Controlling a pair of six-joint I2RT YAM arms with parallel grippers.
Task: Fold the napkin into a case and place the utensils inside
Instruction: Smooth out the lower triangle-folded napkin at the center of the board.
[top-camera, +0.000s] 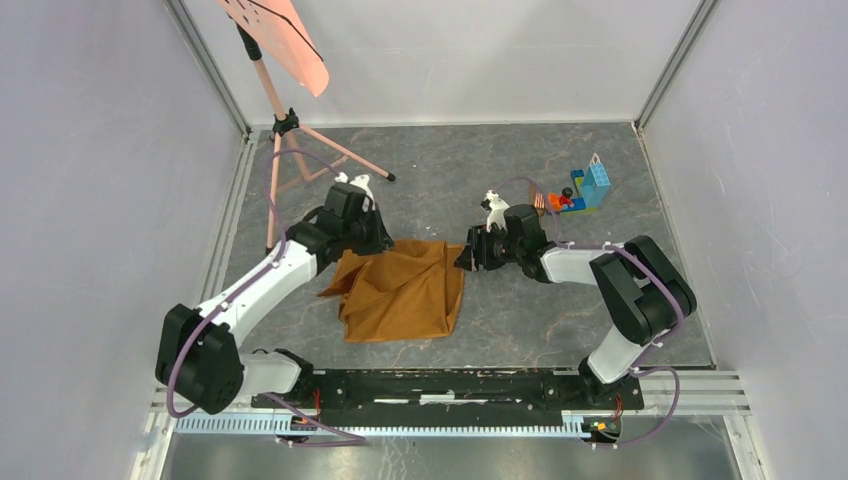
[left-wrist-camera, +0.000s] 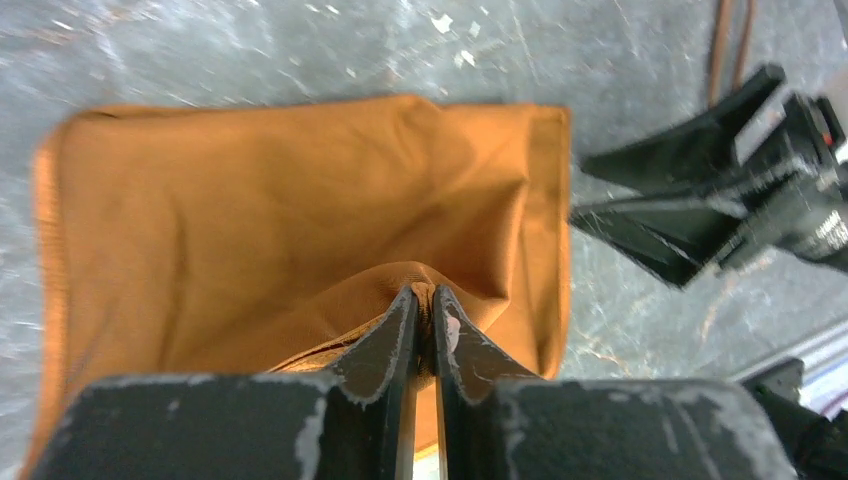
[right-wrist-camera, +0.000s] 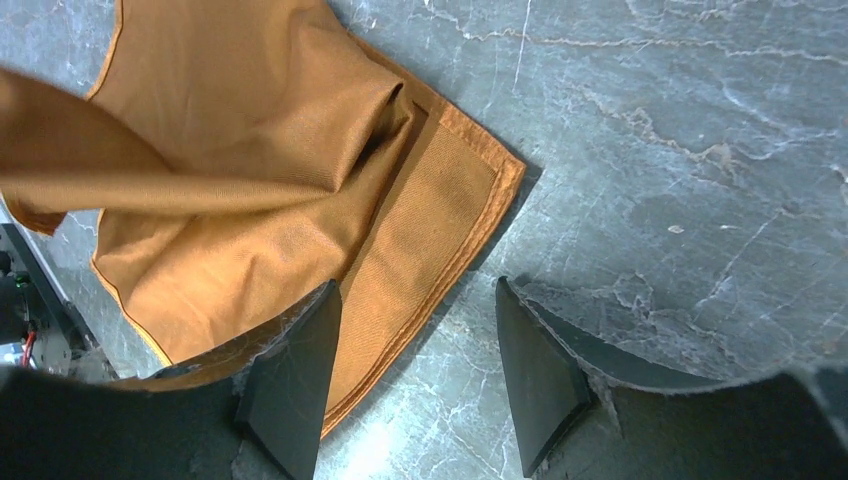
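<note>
The orange-brown napkin (top-camera: 405, 290) lies rumpled and partly folded on the grey table between the arms. My left gripper (top-camera: 375, 240) is at its far left edge, shut on a raised fold of the cloth, as the left wrist view shows (left-wrist-camera: 424, 295); the napkin (left-wrist-camera: 280, 220) spreads out beyond it. My right gripper (top-camera: 468, 258) is open at the napkin's far right corner. In the right wrist view (right-wrist-camera: 415, 300) one finger is over the hemmed edge of the napkin (right-wrist-camera: 250, 150) and the other over bare table. A slim reddish-brown utensil (top-camera: 541, 204) lies behind the right gripper; I cannot tell which one.
A colourful toy brick pile (top-camera: 585, 190) sits at the back right. A salmon-pink sheet on a tripod stand (top-camera: 285, 45) stands at the back left. Grey walls enclose the table on three sides. The mounting rail (top-camera: 450, 385) runs along the near edge.
</note>
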